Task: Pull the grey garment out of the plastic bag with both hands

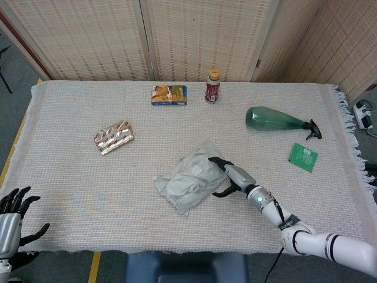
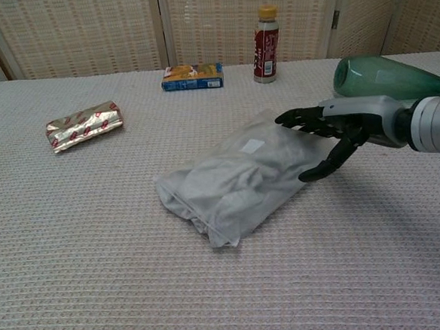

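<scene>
The clear plastic bag (image 1: 188, 180) with the grey garment folded inside lies on the table a little right of centre; the chest view shows the bag (image 2: 232, 183) lying diagonally. My right hand (image 1: 230, 175) is at the bag's right end, fingers spread over its top edge and thumb along its near side, touching it without a closed grip. In the chest view that right hand (image 2: 338, 130) brackets the same end. My left hand (image 1: 13, 215) hovers off the table's near-left corner, fingers apart and empty; the chest view does not show it.
A green bottle (image 1: 274, 119) lies on its side at the right, with a small green packet (image 1: 303, 157) nearer the edge. A brown bottle (image 1: 212, 86) and a blue box (image 1: 169, 95) stand at the back. A foil packet (image 1: 113, 137) lies at the left.
</scene>
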Robot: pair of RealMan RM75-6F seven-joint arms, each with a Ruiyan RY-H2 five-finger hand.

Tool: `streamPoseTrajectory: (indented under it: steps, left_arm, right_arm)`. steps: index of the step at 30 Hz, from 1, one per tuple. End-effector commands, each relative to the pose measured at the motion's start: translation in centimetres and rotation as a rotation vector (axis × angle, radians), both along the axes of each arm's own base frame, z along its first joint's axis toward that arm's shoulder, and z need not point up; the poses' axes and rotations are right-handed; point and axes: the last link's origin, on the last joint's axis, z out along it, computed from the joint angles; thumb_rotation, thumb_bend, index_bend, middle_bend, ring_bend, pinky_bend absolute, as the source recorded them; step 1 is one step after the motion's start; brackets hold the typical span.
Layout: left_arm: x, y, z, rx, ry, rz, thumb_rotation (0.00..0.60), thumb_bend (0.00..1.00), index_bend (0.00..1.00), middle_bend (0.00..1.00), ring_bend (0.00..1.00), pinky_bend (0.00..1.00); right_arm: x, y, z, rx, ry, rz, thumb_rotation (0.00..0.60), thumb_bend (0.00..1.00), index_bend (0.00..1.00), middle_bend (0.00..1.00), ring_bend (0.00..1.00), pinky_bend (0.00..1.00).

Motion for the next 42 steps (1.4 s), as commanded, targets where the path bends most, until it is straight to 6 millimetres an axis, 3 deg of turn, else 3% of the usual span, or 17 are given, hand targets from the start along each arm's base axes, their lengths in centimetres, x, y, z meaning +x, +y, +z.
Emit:
streamPoseTrajectory:
  steps: [1,16,23,28,32,38,42]
  left_arm:
    - [0.0,-0.1,0.1,0.000,-0.004,-0.001,0.516,0.22,0.31,0.16,0.10,0.17]
    - [0.2,-0.5,0.7,0.003,-0.031,-0.014,0.515,0.22,0.31,0.16,0.10,0.17]
    - [0.3,-0.6,0.9,-0.001,-0.034,-0.021,0.515,0.22,0.31,0.16,0.10,0.17]
    - [0.7,-0.7,0.4,-0.015,-0.063,-0.080,0.517,0.22,0.31,0.19,0.11,0.23]
    - [0.8,-0.7,-1.0,-0.066,-0.061,-0.113,0.519,0.22,0.35,0.24,0.13,0.31]
    - [1.1,-0.6,-3.7,-0.166,-0.077,-0.165,0.514,0.21,0.36,0.29,0.17,0.37]
    - [1.5,-0.5,-5.5,-0.210,-0.120,-0.187,0.515,0.22,0.40,0.38,0.24,0.46]
  right_arm:
    - [0.8,0.2,-0.4,0.006,-0.021,0.006,0.600,0.15,0.01,0.00,0.00,0.00]
    - [5.9,1.6,-3.9,0.065,-0.108,0.063,0.600,0.15,0.01,0.00,0.00,0.00]
    - [6.2,1.5,-3.0,0.007,-0.108,0.070,0.600,0.15,0.01,0.00,0.00,0.00]
    - [3.8,1.5,0.0,-0.087,-0.033,0.084,0.600,0.15,0.00,0.00,0.00,0.00]
    - [0.7,2.8,3.7,-0.197,0.050,0.101,0.600,0.15,0.00,0.00,0.00,0.00]
    - [-6.1,7.9,10.8,-0.393,0.230,0.138,0.600,0.15,0.00,0.00,0.00,0.00]
    - [-10.2,11.3,13.6,-0.494,0.337,0.143,0.600,0.15,0.00,0.00,0.00,0.00]
